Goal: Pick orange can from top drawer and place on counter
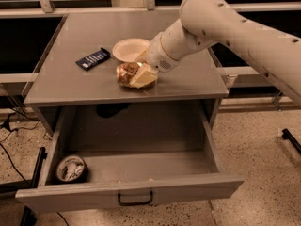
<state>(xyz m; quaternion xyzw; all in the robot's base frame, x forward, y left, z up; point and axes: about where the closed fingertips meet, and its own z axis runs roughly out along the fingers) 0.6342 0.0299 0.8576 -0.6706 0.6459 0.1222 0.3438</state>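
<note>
The counter, a flat grey matte top, is seen across the middle of the camera view and is taken as the landmark. A pale robot arm is reached in from the right of the counter and is bent down over its front half.

Below the counter's front edge the top drawer is pulled fully out. Its grey floor is left mostly bare. Two things are held in it: a black object at the back, and a round dark container, set in the front left corner, below and forward of the counter's left end, with whitish crumpled contents. A small dark pull handle is fixed at the middle of the drawer's front panel.

The gripper is lowered onto the counter near the middle of its front edge and is laid against the right side of the orange can. How far it is open, and whether the can is gripped, cannot be told.

A shallow white bowl is placed on the counter just behind the can; nothing is made out inside it. A flat dark packet is laid on the counter to the left of the bowl; pale markings are borne on it, but they cannot be read.

The orange can is found on the counter, out of the drawer, on its side. Mottled white and brown marks are shown on its shiny shell, and no brand name can be read.
</note>
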